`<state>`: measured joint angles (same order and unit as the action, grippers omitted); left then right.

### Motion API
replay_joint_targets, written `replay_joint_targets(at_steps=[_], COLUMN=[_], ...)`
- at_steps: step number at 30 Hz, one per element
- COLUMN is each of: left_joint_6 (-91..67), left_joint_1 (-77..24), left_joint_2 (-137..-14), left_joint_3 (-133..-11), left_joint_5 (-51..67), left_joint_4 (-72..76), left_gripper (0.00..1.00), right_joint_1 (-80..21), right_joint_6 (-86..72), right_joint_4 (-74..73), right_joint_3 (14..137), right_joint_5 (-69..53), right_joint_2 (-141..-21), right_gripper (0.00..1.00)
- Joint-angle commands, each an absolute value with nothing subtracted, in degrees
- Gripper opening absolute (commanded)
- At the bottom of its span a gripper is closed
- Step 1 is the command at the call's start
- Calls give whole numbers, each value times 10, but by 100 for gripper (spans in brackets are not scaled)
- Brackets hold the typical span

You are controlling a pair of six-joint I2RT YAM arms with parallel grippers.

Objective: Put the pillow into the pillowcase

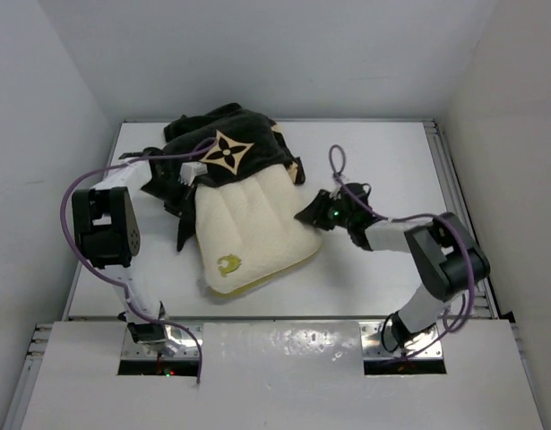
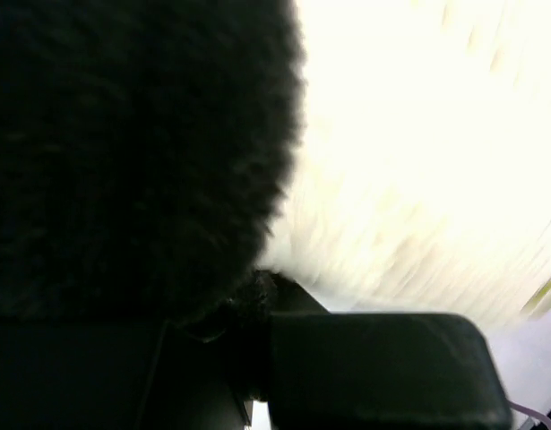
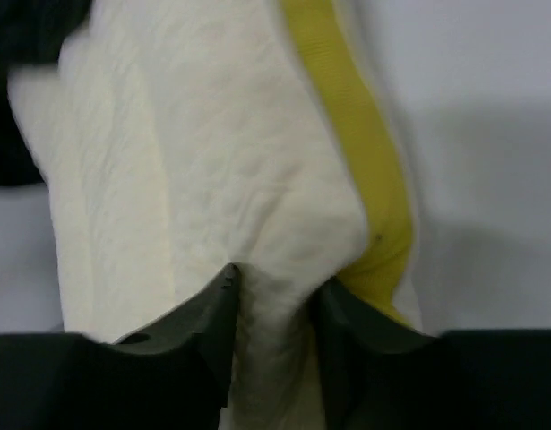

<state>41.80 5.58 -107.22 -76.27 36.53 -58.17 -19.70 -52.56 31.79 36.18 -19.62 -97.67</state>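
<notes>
The cream-white pillow (image 1: 253, 228) lies in the middle of the table, its far end inside the black flower-printed pillowcase (image 1: 223, 148), its near end with the yellow logo bare. My right gripper (image 1: 313, 215) is shut on the pillow's right edge; in the right wrist view the fingers (image 3: 208, 313) pinch a fold of the pillow (image 3: 212, 179) beside its yellow side band (image 3: 360, 161). My left gripper (image 1: 187, 184) is at the case's left edge, shut on the black pillowcase fabric (image 2: 132, 152), with the pillow (image 2: 418, 134) right beside it.
The white table (image 1: 383, 161) is walled in by white panels on the left, back and right. A purple cable (image 1: 338, 166) loops in the air above the right gripper. The arm bases stand at the near edge.
</notes>
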Motion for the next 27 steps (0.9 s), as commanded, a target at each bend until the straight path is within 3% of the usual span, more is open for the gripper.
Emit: replay_joint_targets(at_steps=[1,2,4,5,10,15,17,18,19,21,22,25,27], left_joint_6=[411,408,409,410,412,410,410,412,413,419,421,428,434], left_joint_1=[102,112,140,148,157,157,157,157,159,159,159,164,168], left_joint_2=[-1069,-1070,-1077,-1078,-1077,-1070,-1065,-1059,-1057,-1048,-1044,-1035,-1034], left_joint_3=[-794,-799,-802,-802,-800,-789,-781,-779,-773,-769,-763,-752,-745], left_joint_5=[378,366,353,344,311,311,311,311,309,306,305,312,316], left_joint_4=[-573,-571,-572,-572,-560,-555,-555,-555,-555,-557,-558,-563,-567], left_gripper=[0,0,0,0,0,0,0,0,0,0,0,0,0], right_joint_1=[-337,-356,-379,-374,-281,-214,-206,-204,-205,-211,-214,-225,-231], right_joint_6=[-539,-513,-459,-450,-431,-446,-439,-442,-445,-447,-447,-439,-437], right_joint_4=[316,239,181,178,168,155,136,133,136,151,155,133,124], right_joint_3=[359,371,372,360,318,372,437,478,491,527,540,598,635], right_joint_5=[-223,-228,-220,-214,-173,-134,-148,-150,-146,-132,-129,-119,-110], right_joint_2=[-907,-894,-844,-822,-706,-783,-872,-903,-931,-999,-1020,-1090,-1130], right_gripper=[43,75,96,99,99,95,49,33,27,42,62,72,72])
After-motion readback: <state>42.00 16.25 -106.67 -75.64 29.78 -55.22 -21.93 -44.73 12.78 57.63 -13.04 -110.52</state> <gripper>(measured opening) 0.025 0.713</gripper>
